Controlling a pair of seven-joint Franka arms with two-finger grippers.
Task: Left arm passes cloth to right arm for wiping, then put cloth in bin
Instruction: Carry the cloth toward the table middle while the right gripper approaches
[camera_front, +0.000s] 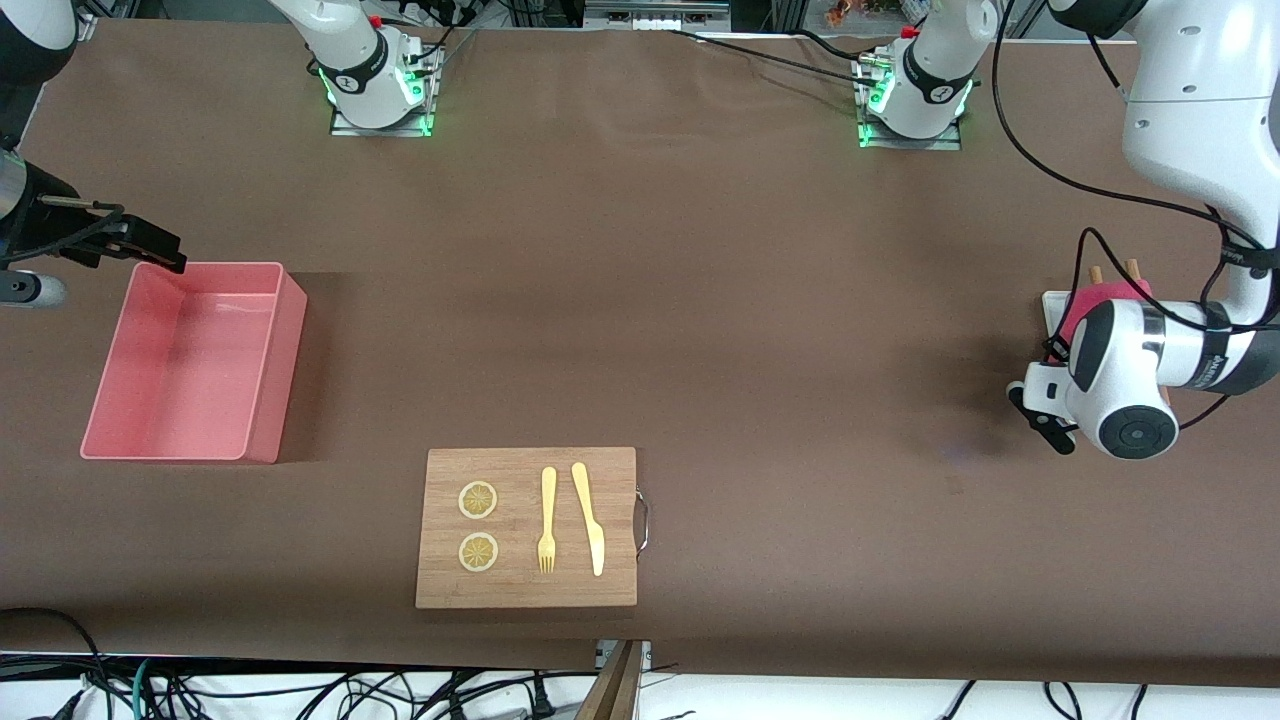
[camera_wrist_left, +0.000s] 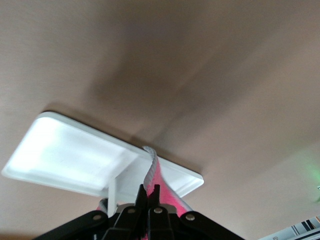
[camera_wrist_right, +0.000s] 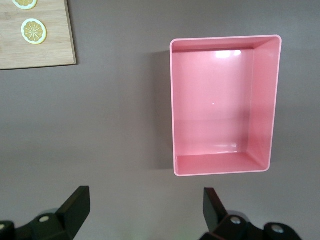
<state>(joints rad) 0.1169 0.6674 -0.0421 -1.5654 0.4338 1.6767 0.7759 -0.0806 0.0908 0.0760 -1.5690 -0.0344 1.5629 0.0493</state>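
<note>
the left gripper (camera_wrist_left: 150, 202) is clenched on the cloth (camera_wrist_left: 161, 186), holding it up just over the white tray (camera_wrist_left: 60, 152) at the left arm's end of the table. the right gripper (camera_wrist_right: 145, 207) hangs released, fingers wide apart, above the table beside the bin (camera_wrist_right: 223, 106), waiting. the bin is empty and sits at the right arm's end, well apart from the cloth. a cutting board (camera_front: 527, 527) with lemon slices (camera_front: 478, 499), a fork (camera_front: 547, 520) and a knife (camera_front: 589, 517) lies between the two ends, nearer the front camera. the grip looks to catch only an edge, so the soft cloth could slip free on the way over, or droop and fold so the right gripper closes on a thin corner and drops it at the handover
</note>
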